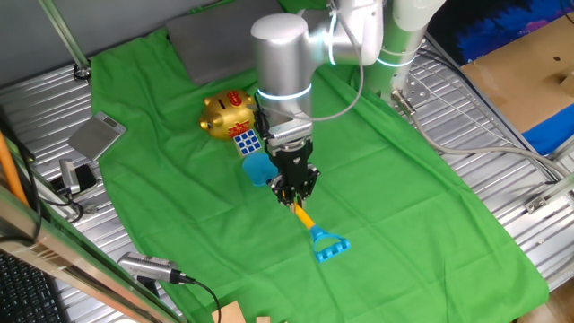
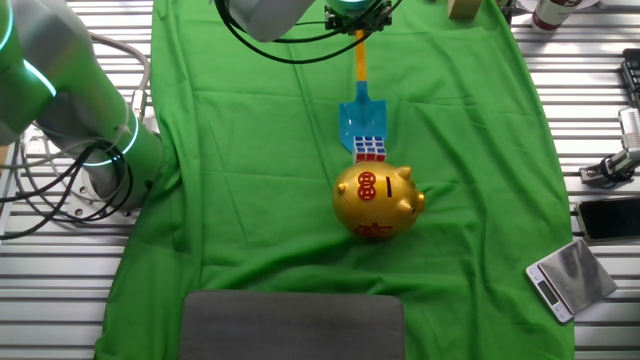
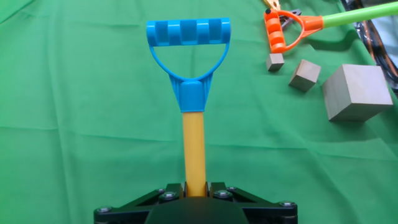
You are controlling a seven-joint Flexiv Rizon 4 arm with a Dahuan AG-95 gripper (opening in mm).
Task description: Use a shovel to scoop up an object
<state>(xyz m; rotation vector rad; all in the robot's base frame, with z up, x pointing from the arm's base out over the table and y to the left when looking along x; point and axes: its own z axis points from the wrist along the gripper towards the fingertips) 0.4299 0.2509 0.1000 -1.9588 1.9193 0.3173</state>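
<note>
the gripper (image 3: 196, 198) clamps the yellow shaft of the shovel (image 3: 191, 87) — its blue d-shaped end points away over the green cloth (image 3: 74, 118); right of it lie three grey blocks (image 3: 356, 92) — and an orange handle (image 3: 283, 30).

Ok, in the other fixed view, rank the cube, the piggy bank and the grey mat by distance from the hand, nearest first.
1. Cube: on the shovel blade's tip, just below the hand.
2. Gold piggy bank: right behind the cube, mid-cloth.
3. Grey mat: at the bottom edge, farthest.
</note>
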